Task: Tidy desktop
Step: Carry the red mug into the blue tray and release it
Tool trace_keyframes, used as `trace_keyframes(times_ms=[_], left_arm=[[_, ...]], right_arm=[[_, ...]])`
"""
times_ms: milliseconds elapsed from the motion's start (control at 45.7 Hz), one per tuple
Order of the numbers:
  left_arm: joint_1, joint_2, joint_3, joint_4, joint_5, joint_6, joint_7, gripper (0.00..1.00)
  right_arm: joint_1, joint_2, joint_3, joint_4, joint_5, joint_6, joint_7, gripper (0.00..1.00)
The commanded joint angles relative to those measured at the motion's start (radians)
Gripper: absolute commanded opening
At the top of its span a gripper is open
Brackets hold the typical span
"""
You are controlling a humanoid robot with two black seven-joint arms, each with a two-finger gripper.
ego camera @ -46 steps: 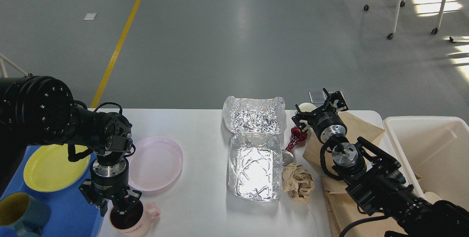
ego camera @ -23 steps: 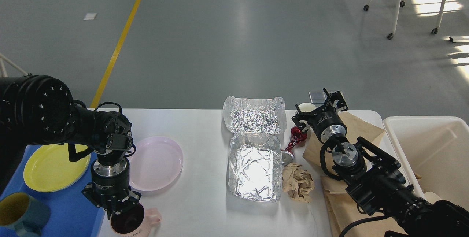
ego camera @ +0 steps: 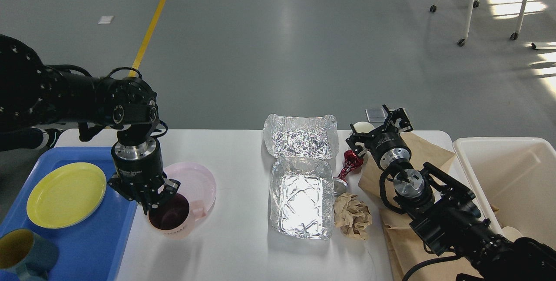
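The left gripper (ego camera: 153, 205) grasps the pink mug (ego camera: 173, 216) by its rim, just right of the blue tray (ego camera: 87, 246), likely its next destination.

So the left claw (ego camera: 153, 200) holds the rim of a mug (ego camera: 170, 218) lifted above the desk (ego camera: 234, 246), and a plate (ego camera: 193, 183) is right behind it, partly under. Left of that claw there's a tray (ego camera: 87, 246) with another plate (ego camera: 65, 194) and a second mug (ego camera: 24, 252). To its right are two foil containers (ego camera: 302, 203), one behind the other, then a paper wad (ego camera: 354, 218). The right claw (ego camera: 378, 131) is past those, over a paper bag (ego camera: 428, 150), with a bin (ego camera: 512, 176) further right.
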Motion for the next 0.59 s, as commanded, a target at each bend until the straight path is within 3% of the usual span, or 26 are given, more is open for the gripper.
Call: trace_keyframes(times_ms=[0,263,569], left_arm=[[-0.063,0.085,-0.019,0.0,0.0,0.0,0.0,0.0],[-0.066,0.235,-0.005,-0.004,0.001,0.0,0.003,0.0],[0.07,0.482,-0.003,0.063,0.003,0.0,0.006,0.0]], right_arm=[[0.0,0.0,0.0,0.0,0.0,0.0,0.0,1.0],[0.0,0.0,0.0,0.0,0.0,0.0,0.0,1.0],[0.0,0.0,0.0,0.0,0.0,0.0,0.0,1.0]])
